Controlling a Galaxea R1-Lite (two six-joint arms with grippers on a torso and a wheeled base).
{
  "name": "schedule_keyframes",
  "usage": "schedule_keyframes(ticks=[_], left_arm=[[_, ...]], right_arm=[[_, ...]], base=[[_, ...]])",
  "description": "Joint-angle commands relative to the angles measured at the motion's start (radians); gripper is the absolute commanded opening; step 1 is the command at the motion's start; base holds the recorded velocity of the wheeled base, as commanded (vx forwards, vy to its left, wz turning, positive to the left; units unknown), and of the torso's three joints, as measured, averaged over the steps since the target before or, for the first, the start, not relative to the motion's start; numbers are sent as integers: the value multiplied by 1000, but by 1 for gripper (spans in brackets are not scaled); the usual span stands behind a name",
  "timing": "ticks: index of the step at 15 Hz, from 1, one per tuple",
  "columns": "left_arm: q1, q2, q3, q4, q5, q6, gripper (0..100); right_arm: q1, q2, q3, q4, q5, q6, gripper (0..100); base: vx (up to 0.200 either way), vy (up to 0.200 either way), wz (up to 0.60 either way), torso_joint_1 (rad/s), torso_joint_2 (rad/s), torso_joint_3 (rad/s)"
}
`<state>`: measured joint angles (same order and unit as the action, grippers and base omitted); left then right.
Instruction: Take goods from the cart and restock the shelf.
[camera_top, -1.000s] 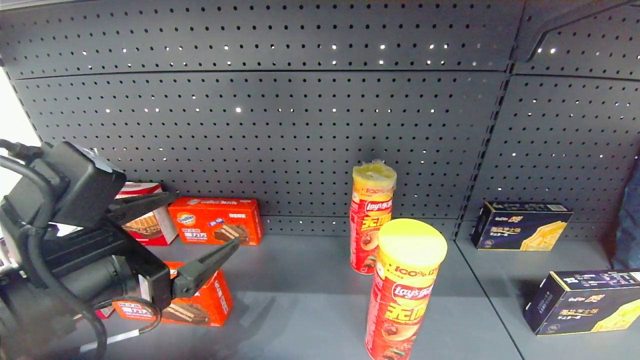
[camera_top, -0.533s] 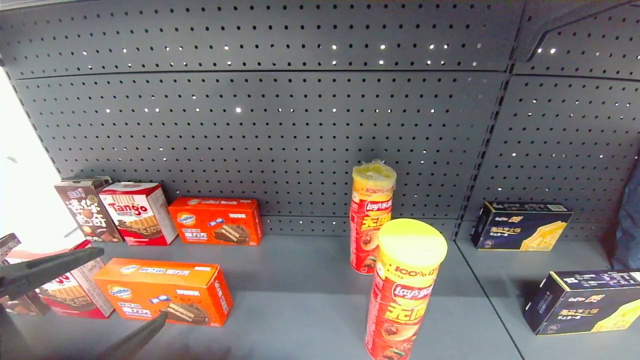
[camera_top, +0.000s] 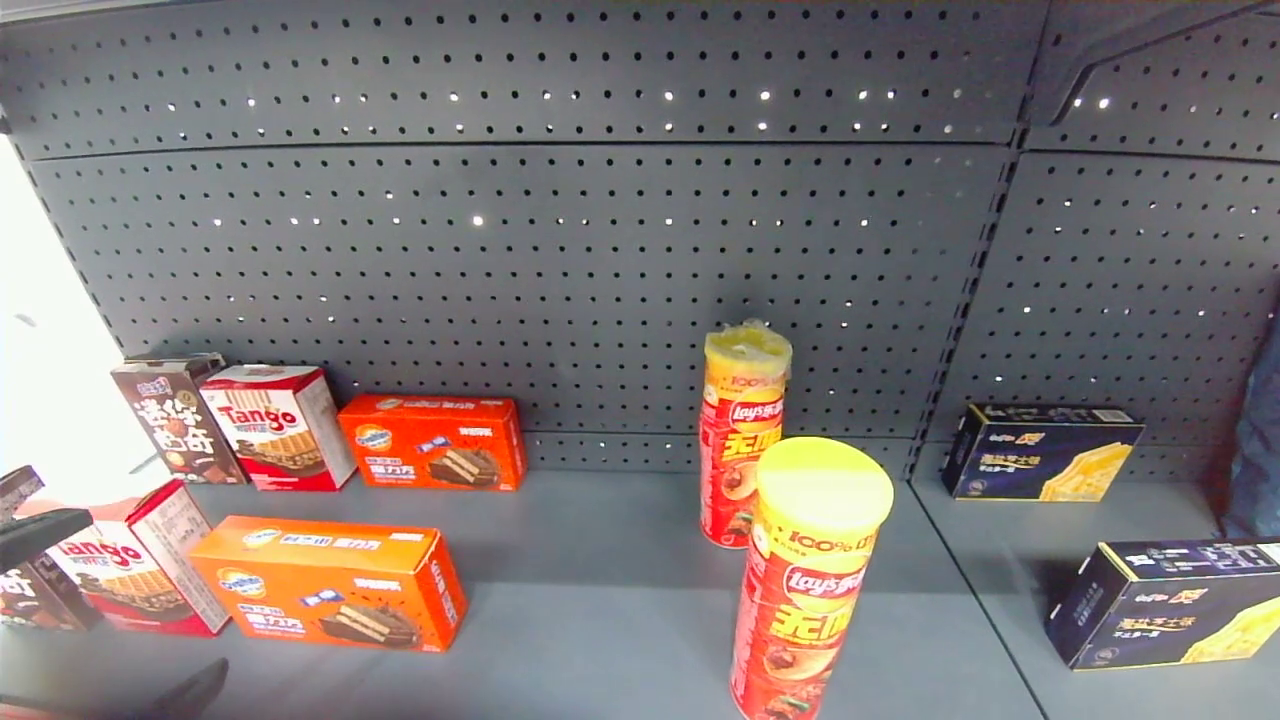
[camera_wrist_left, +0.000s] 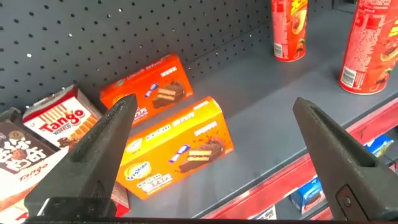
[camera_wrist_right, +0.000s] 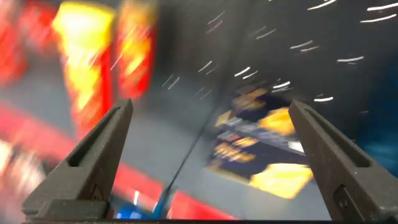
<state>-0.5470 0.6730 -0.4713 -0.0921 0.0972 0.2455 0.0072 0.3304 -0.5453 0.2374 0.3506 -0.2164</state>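
The left gripper (camera_wrist_left: 212, 102) holds its black, wedge-shaped fingers (camera_wrist_left: 93, 155) wide apart and empty. Beyond the gap a glossy orange carton (camera_wrist_left: 177, 146) lies flat on the matte grey metal shelf (camera_wrist_left: 267, 93). A cylindrical red tube (camera_wrist_left: 370, 43) stands past one fingertip. The right gripper (camera_wrist_right: 210, 104) is likewise spread, with a blurred dark box (camera_wrist_right: 261, 143) beyond its gap.

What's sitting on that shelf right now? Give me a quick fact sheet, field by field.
shelf: grey, partly stocked
orange boxes: two, left of middle
chip cans: two, upright, middle
dark boxes: two, right bay
red-white boxes: two, far left
left jaws: open, empty
right jaws: open, empty
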Motion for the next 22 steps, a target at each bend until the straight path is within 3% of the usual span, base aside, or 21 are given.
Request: schedule_keyframes(ticks=[1,3,6,9,10,18,22], left_arm=[[2,-4,10,-1,2,0,100],[4,-4,33,-1,2,0,100],[9,-7,80,-3,1,-2,100],[24,-26,94,-3,2,-2,100],[24,-24,74,-3,1,0,100],[15,-21,102,-1,1,1,100],[35,-21,91,12,-1,1,100]], right_arm=[[0,160,15,2,-1,-18,100],[-15,252,19,-27,-38,-18,100],[-3,418,54,-211,-93,-18,100],[94,561,41,-336,-94,-17,100],[180,673,-24,-409,-96,-17,100],[454,912,-51,-409,-163,-23,100],[481,909,5,-411,-173,-21,100]], base=[[0,0,0,0,0,0],[0,0,0,0,0,0],[0,0,0,0,0,0],[0,0,0,0,0,0],[0,0,0,0,0,0],[0,0,0,0,0,0],[0,0,0,0,0,0]])
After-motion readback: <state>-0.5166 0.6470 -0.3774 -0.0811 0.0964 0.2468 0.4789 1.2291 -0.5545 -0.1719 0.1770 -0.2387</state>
